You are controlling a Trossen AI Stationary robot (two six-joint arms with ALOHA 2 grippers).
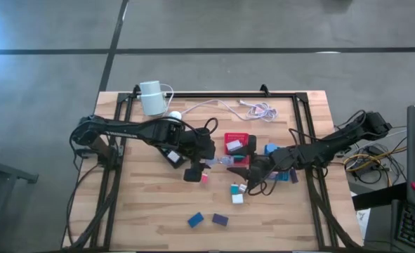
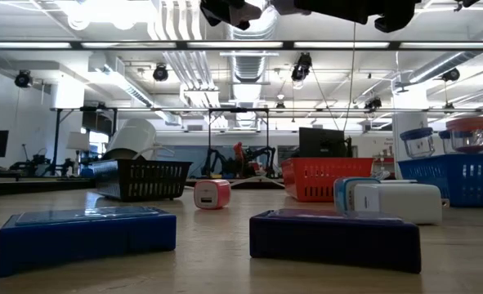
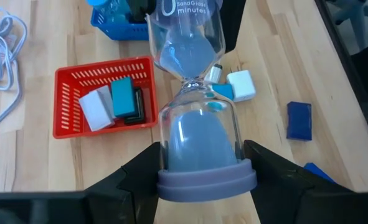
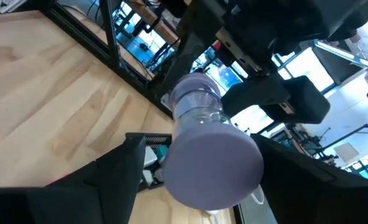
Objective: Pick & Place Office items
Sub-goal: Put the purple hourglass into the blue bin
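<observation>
A clear sand glass with lavender end caps hangs above the table's middle, between my two grippers. My left gripper is shut on one end. My right gripper is open at the other end. Its fingers stand on either side of the other cap, with a gap showing beside it. Loose office items lie on the wood. They include white and teal pieces, a pink piece, a blue block and a purple block. My left gripper pinches the sand glass between its two fingers at the lower bulb, just above the lavender cap. The fingers slant down from the table's left side and lie across the glass. The glass is lifted clear of the table, and its other end points toward the right gripper.
A red tray with white and teal pieces sits right behind the grippers. A blue tray stands beside it and a black tray under the left arm. A white cylinder and its cable lie at the far edge.
</observation>
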